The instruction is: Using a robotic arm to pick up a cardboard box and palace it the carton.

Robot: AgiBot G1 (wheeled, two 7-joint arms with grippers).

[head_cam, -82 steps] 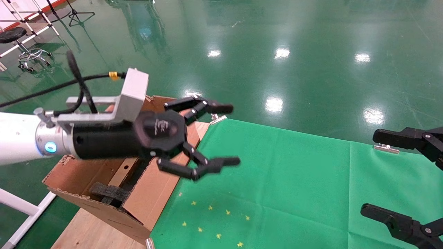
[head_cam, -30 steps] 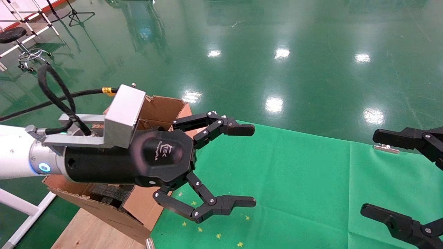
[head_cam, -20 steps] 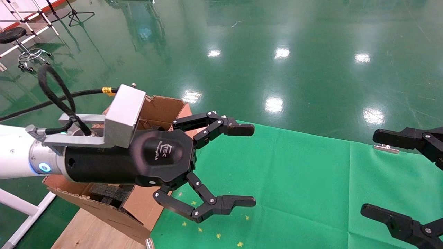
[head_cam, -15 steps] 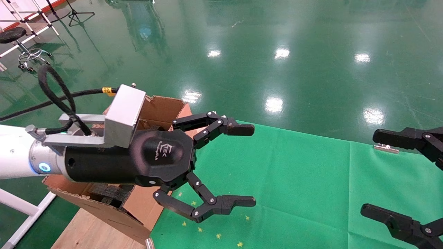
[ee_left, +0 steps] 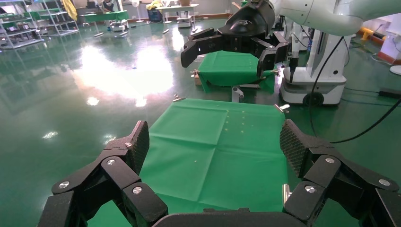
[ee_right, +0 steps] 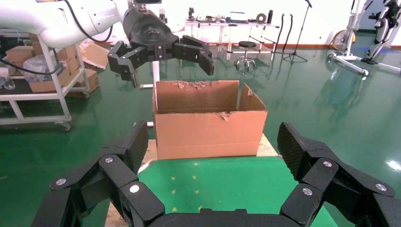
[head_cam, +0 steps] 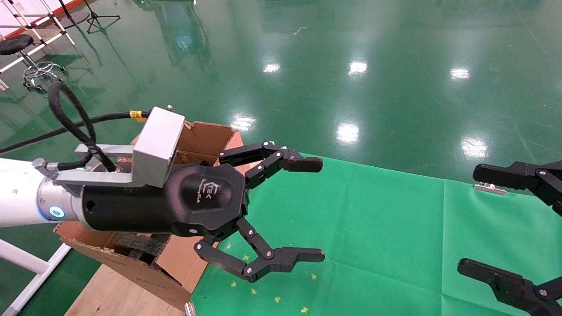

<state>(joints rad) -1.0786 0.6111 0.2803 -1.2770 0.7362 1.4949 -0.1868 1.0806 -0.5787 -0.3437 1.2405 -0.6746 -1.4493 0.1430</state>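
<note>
The left gripper (head_cam: 314, 210) of the white tubular robotic arm (head_cam: 19, 197) is held above the green cloth (head_cam: 373, 228) on the tabletop, its fingers (head_cam: 303, 164) spread wide and empty. The corrugated carton (ee_right: 209, 122), ragged-edged, is set at the tabletop's left end. The right gripper (head_cam: 478, 219) is parked at right, fingers apart. The cardboard box is seen.

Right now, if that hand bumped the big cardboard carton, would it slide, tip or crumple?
Probably it would slide rather than tip: the carton is wide and sits flat on a wooden board. It likely weighs little, holding only black foam as far as shows. Its torn top flaps would likely bend under the left hand.
</note>
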